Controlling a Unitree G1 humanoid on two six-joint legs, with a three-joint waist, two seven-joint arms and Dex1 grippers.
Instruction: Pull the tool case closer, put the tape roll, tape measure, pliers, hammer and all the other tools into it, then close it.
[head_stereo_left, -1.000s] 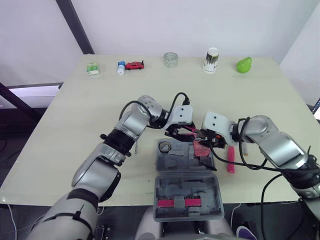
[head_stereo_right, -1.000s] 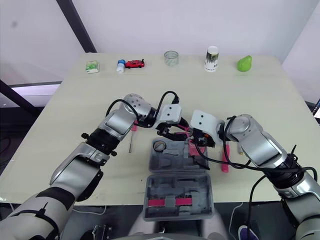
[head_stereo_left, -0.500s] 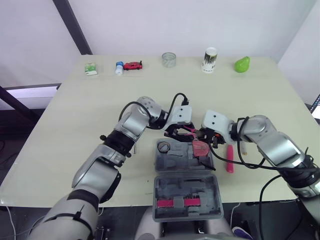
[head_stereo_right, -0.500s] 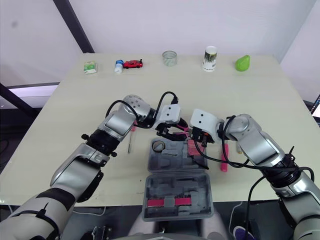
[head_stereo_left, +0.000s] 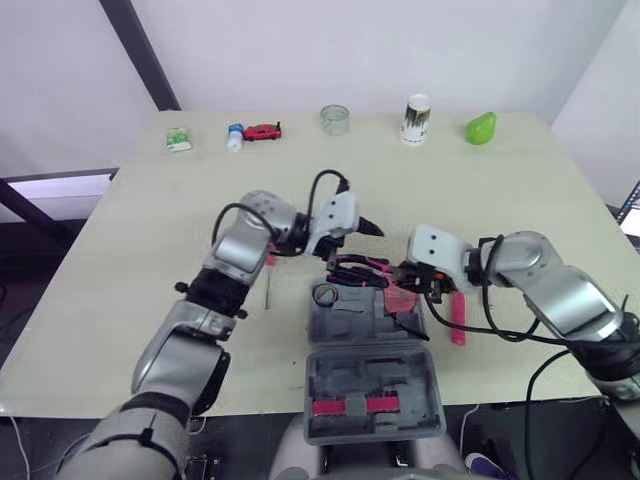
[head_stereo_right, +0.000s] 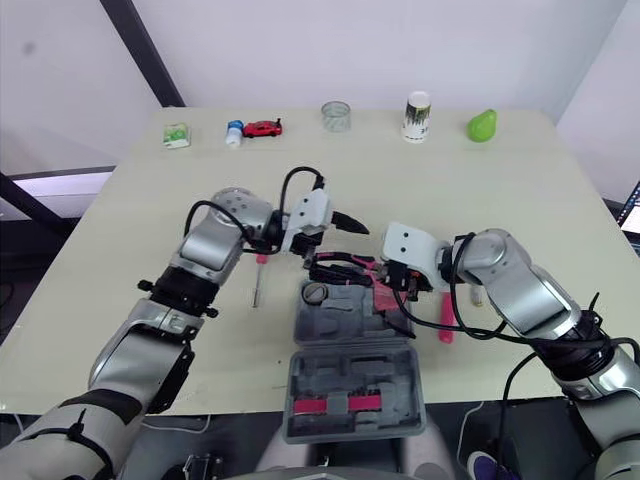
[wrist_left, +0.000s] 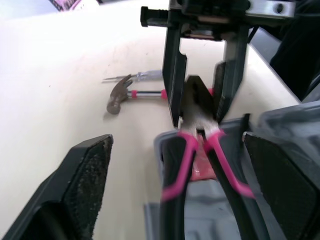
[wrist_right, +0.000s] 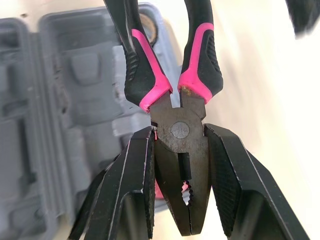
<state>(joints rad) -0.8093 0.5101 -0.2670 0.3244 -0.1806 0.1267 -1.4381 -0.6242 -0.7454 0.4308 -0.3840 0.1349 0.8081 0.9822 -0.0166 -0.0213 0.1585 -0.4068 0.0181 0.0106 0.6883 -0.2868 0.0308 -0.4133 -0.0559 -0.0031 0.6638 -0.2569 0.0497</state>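
Table (head_stereo_left: 140, 240): pale top that carries everything listed below.
Tool case (head_stereo_left: 352, 330): grey, open and lying flat at the near edge of the table. The near half holds two pink bars.
Left gripper (head_stereo_left: 368, 227): raised over the table just beyond the far edge of the case. The fingers are spread wide with the pliers' handles ungripped between them, and they point toward the right gripper.
Right gripper (wrist_right: 178, 131): at the far right corner of the case, with both fingers clamped against the head of the pliers.
Pliers (head_stereo_left: 356, 264): black and pink handles. They are held by the head over the far edge of the case, with the handles reaching toward the robot's left. Whether they touch the case cannot be told.
Hammer (wrist_left: 118, 96): flat on the table beyond the right gripper, apart from the case.
Slim screwdriver (wrist_left: 136, 76): just beside the hammer head.
Pink-handled screwdriver (head_stereo_left: 268, 282): on the table just left of the case.
Tape roll (head_stereo_left: 325, 294): seated in the far left corner of the case.
Pink object (head_stereo_left: 402, 299): in the case beneath the pliers head, too hidden to name.
Far edge row: green box (head_stereo_left: 178, 138), small bottle (head_stereo_left: 235, 135), red toy car (head_stereo_left: 263, 131), clear cup (head_stereo_left: 335, 119), paper cup (head_stereo_left: 415, 120), green pear (head_stereo_left: 481, 128).
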